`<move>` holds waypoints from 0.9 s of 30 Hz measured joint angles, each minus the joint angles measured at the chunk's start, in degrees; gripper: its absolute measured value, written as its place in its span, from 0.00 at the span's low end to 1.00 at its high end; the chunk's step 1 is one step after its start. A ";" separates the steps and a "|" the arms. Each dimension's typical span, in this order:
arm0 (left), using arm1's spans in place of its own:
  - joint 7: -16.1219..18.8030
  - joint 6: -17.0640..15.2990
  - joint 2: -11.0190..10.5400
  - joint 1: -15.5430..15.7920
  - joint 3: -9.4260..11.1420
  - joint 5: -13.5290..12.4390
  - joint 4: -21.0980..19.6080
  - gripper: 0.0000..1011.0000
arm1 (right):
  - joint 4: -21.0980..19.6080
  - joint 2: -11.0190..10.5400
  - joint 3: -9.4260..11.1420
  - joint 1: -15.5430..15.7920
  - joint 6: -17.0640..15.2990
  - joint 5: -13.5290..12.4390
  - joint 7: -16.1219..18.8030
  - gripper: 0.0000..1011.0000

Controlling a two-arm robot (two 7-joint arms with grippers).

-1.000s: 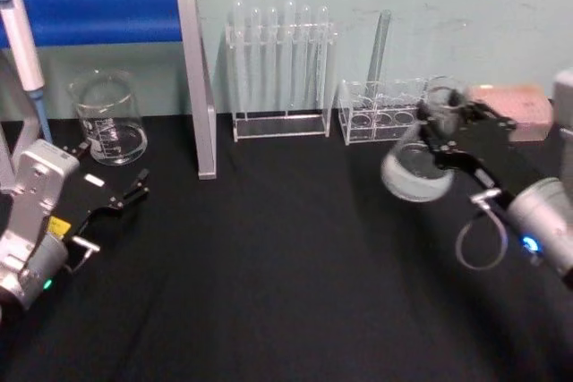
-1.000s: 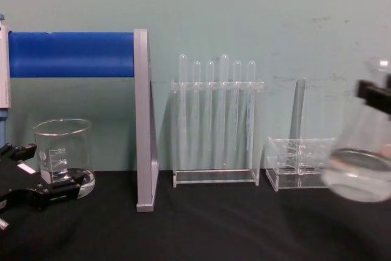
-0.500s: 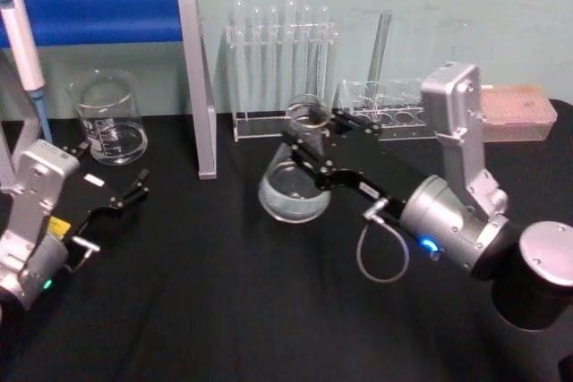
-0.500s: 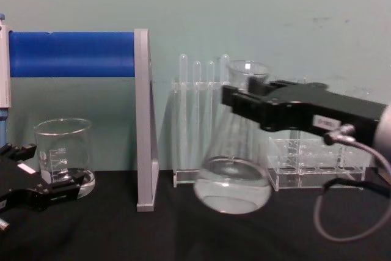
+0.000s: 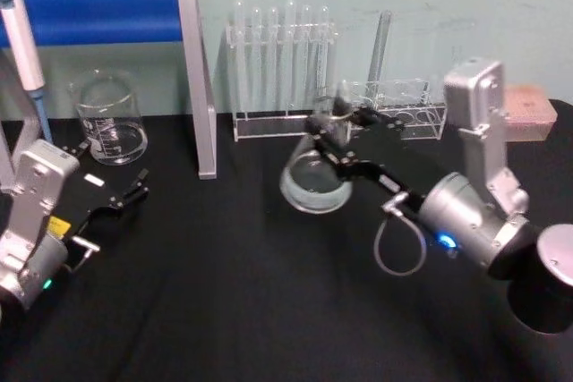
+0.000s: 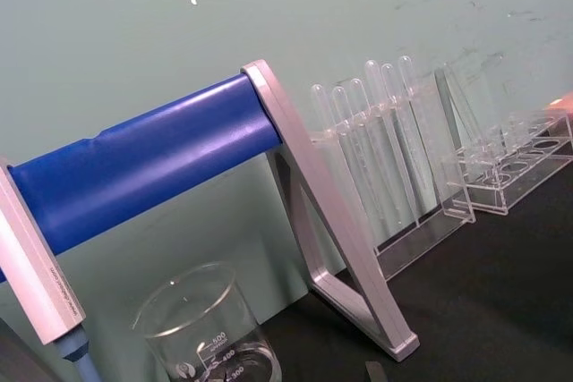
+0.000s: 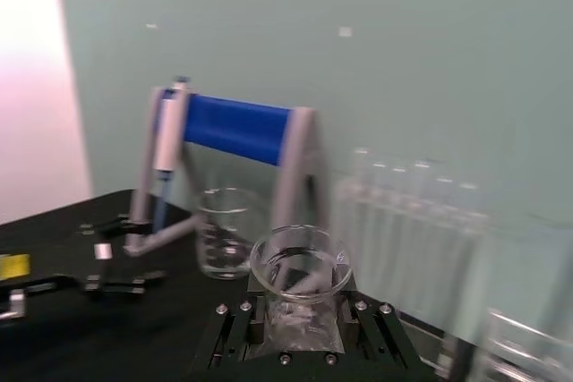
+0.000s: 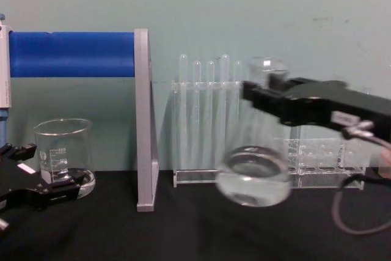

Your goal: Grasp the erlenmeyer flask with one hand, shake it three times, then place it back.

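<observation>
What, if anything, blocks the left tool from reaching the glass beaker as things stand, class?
Probably nothing, so yes: the left tool lies open just before the beaker, bare table between; the right tool holds the erlenmeyer flask well away.

Black surface [image 5: 224, 292], cloth-like, running back to the wall. Back row sits directly on it, robot's left to right: glass beaker [image 5: 109, 120], grey stand [image 5: 199, 87] with a blue crossbar, tall clear test tube rack [image 5: 282, 69] loaded with tubes, low clear rack [image 5: 416, 118] holding one tube, and a pink box [image 5: 528, 109] at the far right.
</observation>
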State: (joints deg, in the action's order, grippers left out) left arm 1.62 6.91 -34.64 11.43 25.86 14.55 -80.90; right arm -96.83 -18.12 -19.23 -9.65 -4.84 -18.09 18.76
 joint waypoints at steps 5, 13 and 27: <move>0.00 0.00 0.00 0.00 0.00 0.00 0.00 0.99 | -1.66 -1.05 3.33 2.38 -0.19 -0.05 -3.32 0.45; 0.00 0.00 0.00 0.00 0.00 0.00 0.00 0.99 | -4.96 -2.14 9.64 7.26 -1.09 0.60 -8.19 0.45; 0.00 0.00 0.00 0.00 0.00 0.00 0.00 0.99 | -6.39 -1.10 14.55 10.19 -2.07 2.41 -10.44 0.45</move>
State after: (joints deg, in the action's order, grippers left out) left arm 1.62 6.91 -34.65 11.43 25.86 14.55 -80.90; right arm -103.22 -19.22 -4.68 0.54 -6.91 -15.68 8.32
